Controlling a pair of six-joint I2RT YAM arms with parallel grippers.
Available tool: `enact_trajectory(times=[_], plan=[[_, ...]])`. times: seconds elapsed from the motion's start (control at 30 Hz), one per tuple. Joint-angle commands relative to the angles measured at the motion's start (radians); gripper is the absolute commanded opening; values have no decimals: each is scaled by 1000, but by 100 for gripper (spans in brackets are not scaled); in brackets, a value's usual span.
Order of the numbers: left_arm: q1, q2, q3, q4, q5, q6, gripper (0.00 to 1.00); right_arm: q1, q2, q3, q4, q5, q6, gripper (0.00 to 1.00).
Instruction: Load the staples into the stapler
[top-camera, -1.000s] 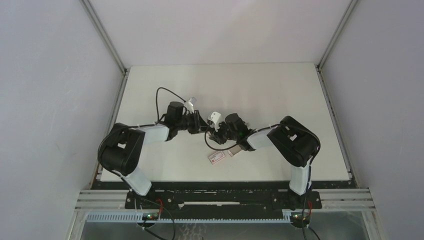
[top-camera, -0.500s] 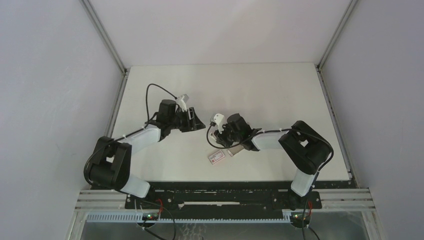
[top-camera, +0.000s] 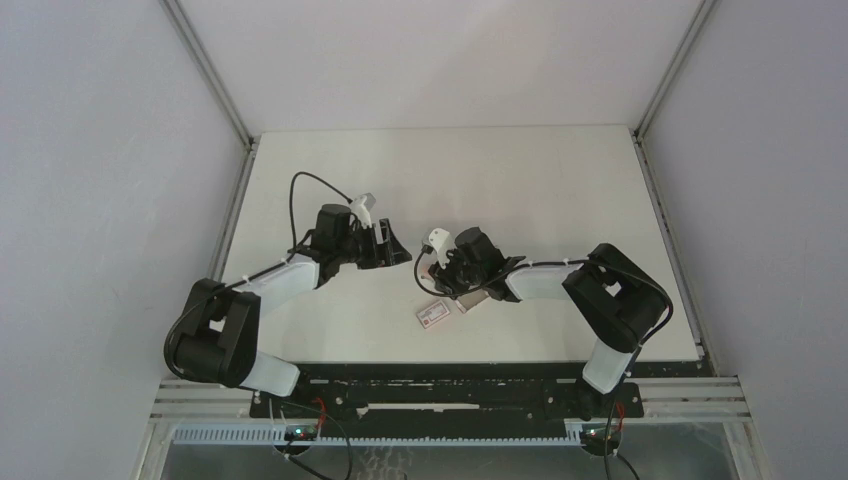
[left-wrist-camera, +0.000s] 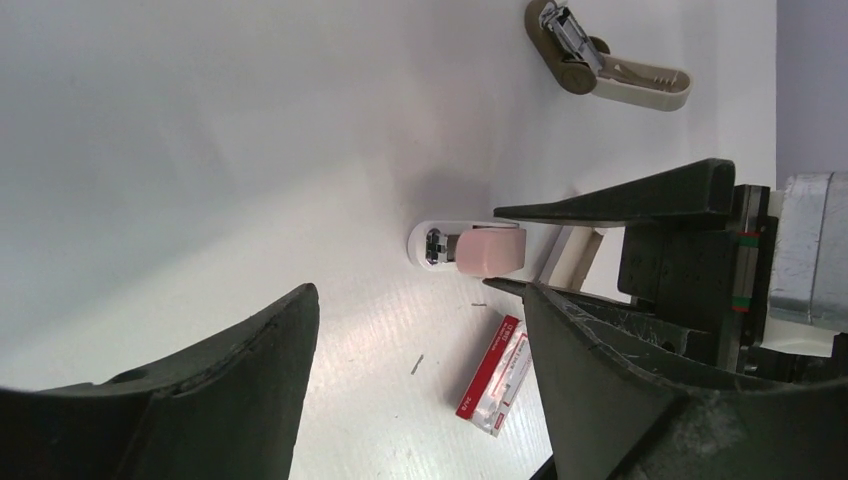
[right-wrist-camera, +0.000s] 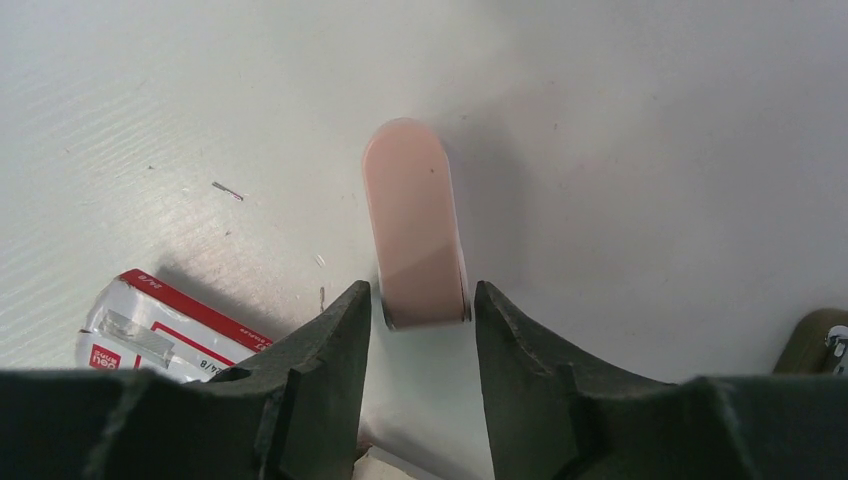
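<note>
Top external view: both arms reach in over the middle of the white desk (top-camera: 520, 170). Grey walls (top-camera: 90, 200) box it in on the left, right and far sides, and metal rails run along the side edges. The two pincers sit near each other at mid-desk, well apart from every edge. Broad white surface lies beyond them toward the far wall and out to both sides.

The left pincer (top-camera: 398, 254) is released, its fingers spread wide and holding nothing. In its wrist view the stapler lies ahead of it, with white desk between them. The right pincer (right-wrist-camera: 420, 296) is low over the pink-and-white stapler (right-wrist-camera: 414, 215). Its jaws are parted and straddle the stapler's near end, with a thin gap showing on each side. The stapler lies flat, pink top up.

The box (top-camera: 432, 314), white with a red label, lies just nearward of the right pincer, toward the desk's near edge. The staples (top-camera: 467, 303) show as a small grey piece just beside the box on its right, partly under the right arm. They are too small there to make out single strips. They lie behind the right pincer's fingers, near but not between them, and well apart from the left pincer.

A beige tool (left-wrist-camera: 625, 82) lies beyond the stapler in the left wrist view.
</note>
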Motion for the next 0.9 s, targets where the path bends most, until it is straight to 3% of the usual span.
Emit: enact_trajectory(times=[0.0,0.2,0.5,0.7,0.87], plan=[[3,-44,-24,54,2,-14,79,-4,-19,7,25,-5,4,45],[4,-50,-41,83,5,-31,80,-5,8,21,45,-9,7,46],[4,-111,-120,160,-3,-93,80,-5,63,58,52,-33,-10,37],[3,-138,-166,222,24,-152,80,-4,10,58,22,-60,-7,1],[-46,-174,-180,289,50,-252,82,4,-136,29,-16,-87,-11,0]])
